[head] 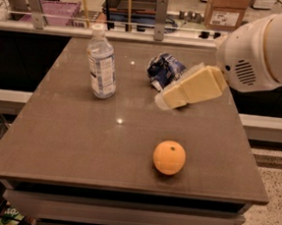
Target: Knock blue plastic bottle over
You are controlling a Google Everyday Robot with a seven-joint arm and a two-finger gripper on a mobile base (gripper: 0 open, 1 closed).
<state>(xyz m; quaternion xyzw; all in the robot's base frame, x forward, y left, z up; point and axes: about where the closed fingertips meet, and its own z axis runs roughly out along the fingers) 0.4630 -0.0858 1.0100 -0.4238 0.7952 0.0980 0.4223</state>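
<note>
- Camera view: gripper [164, 101] hung above the counter [59, 142], at the end of the white arm [265, 46] reaching in from the right side.
- Fingers [195, 87] sat wide open, overlapping in view into one cream wedge. No gap was visible and nothing was held. The tip pointed down and to the left.
- Blue plastic bottle [102, 64] stood upright on the counter, left of the fingertips and slightly farther back. It was well apart from them, with no contact.
- Bottle's long axis was vertical, white cap up. The fingers' long axis ran roughly across toward it, so a leftward sweep would meet the bottle broadside.
- Only bare counter lay between the fingertips and the bottle.
- Dark blue snack bag [162, 71] lay just behind the fingers, partly hidden by them. Couldn't tell whether they touched.
- Orange [169, 157] sat in front of the fingers, nearer the camera, apart from them and out of the lane.
- My read: approach stage, knock not yet done. The next move calls for leftward travel with the tip at label height or above, since a low hit might only slide the bottle.
- Risk: dragging the bag along.
</note>
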